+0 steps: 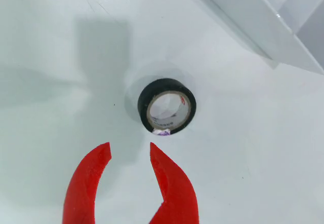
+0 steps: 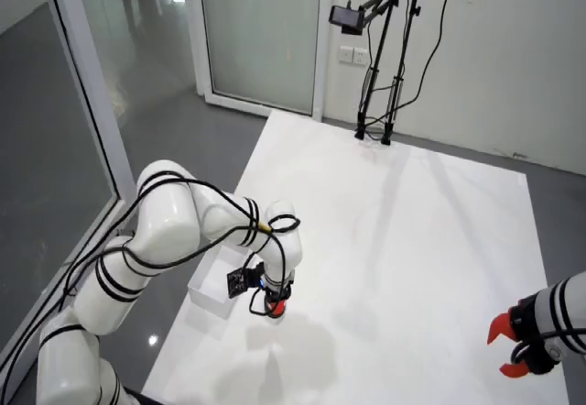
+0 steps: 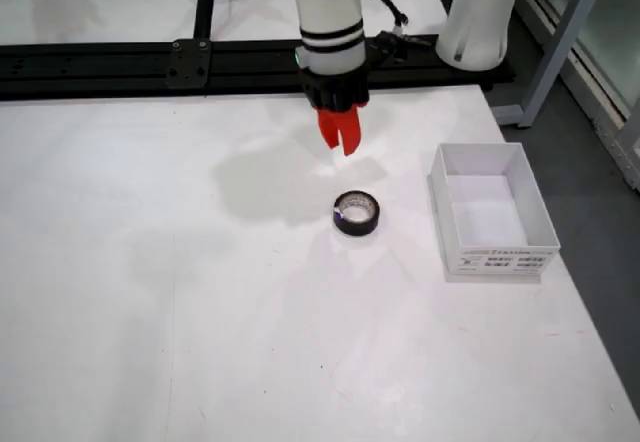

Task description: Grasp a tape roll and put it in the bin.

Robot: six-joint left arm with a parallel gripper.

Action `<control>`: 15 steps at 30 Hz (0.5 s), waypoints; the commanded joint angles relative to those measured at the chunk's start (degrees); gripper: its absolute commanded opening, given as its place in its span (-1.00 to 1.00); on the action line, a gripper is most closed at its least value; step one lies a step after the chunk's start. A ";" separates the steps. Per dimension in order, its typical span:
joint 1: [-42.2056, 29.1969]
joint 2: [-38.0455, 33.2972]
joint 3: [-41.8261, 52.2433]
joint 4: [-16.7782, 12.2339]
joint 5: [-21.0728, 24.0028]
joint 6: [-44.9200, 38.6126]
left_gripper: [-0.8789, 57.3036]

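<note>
A black tape roll [image 1: 167,106] with a pale inner core lies flat on the white table. In the wrist view it sits just beyond my red gripper [image 1: 130,150], slightly right of the gap between the fingers. The gripper is open and holds nothing. From the front view the gripper [image 3: 341,143] hangs above the table, behind the tape roll [image 3: 357,212] and clear of it. The white bin [image 3: 505,260] stands right of the roll with nothing visible inside. The overhead view shows the gripper [image 2: 275,309] beside the bin [image 2: 209,297]; the roll is hidden there.
A corner of the bin [image 1: 263,21] fills the wrist view's top right. A black rail [image 3: 150,62] runs along the table's back edge. A second arm's red gripper [image 2: 513,345] rests at the far side of the table.
</note>
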 commanded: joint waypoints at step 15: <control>2.75 10.19 -2.51 0.11 -6.73 -0.61 -0.40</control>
